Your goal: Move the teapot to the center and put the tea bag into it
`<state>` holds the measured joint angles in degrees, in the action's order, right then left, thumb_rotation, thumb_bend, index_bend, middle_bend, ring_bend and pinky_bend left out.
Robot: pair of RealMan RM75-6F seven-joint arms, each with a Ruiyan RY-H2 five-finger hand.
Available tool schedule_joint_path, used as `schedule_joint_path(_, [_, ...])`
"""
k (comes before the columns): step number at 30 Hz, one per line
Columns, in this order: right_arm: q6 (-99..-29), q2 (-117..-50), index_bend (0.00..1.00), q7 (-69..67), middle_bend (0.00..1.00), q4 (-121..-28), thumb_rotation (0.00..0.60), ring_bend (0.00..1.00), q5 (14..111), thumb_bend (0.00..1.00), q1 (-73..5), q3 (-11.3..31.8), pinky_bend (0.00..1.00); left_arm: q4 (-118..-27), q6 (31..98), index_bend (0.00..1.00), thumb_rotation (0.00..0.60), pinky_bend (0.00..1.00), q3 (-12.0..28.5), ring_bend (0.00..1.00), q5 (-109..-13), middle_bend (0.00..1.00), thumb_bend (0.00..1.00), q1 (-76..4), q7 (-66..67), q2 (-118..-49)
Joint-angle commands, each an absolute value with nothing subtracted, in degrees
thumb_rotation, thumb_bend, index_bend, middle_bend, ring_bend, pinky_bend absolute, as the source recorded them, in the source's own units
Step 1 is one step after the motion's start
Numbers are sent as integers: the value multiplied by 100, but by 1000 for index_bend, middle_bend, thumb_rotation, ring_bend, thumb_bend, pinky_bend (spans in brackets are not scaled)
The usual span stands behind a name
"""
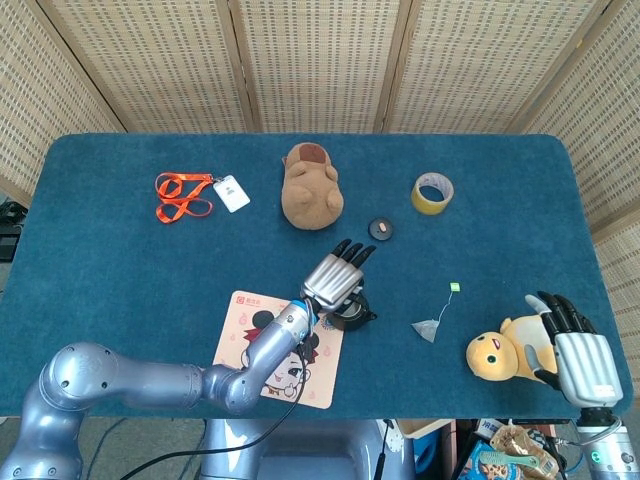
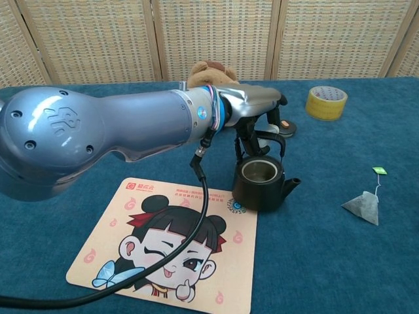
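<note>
the teapot [image 2: 262,185] sits lidless near the middle of the table [image 1: 120,250], at the right edge of the picture mat [image 1: 285,350], spout toward the right edge. the left hand [image 1: 337,275] hovers over its handle with fingers spread, gripping nothing. the right hand [image 1: 575,345] hovers open beside the yellow toy [image 1: 500,354] by the front right corner. the tea bag [image 2: 364,206] lies well right of the pot; best lifted by its string and lowered straight into the mouth.
</note>
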<state>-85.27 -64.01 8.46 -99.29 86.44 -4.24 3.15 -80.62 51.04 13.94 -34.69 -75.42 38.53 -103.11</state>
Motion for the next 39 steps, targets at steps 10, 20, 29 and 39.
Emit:
schedule_joint_path(10, [-8523, -6399, 178, 821, 210, -9913, 600, 144, 8630, 570, -413, 315, 313, -8201, 4881, 63, 600, 0, 1333, 0, -2909, 0, 410, -7735, 4201, -10217])
schedule_joint_path(20, [-8531, -6399, 178, 803, 211, -9896, 600, 144, 8620, 569, -395, 313, 313, -8221, 4916, 9, 600, 0, 1282, 0, -2522, 0, 360, -7909, 4417, -10201])
schedule_joint_path(29, [-8519, -6391, 178, 817, 210, -9904, 600, 144, 8612, 570, -398, 320, 313, -8125, 5129, 0, 600, 0, 1373, 0, -2772, 0, 343, -7860, 4178, -10287])
schedule_joint_path(39, [-8524, -6379, 178, 821, 211, -9920, 600, 144, 8624, 570, -392, 315, 313, -7721, 5513, 0, 600, 0, 1534, 0, -3383, 0, 348, -7692, 3855, -10534])
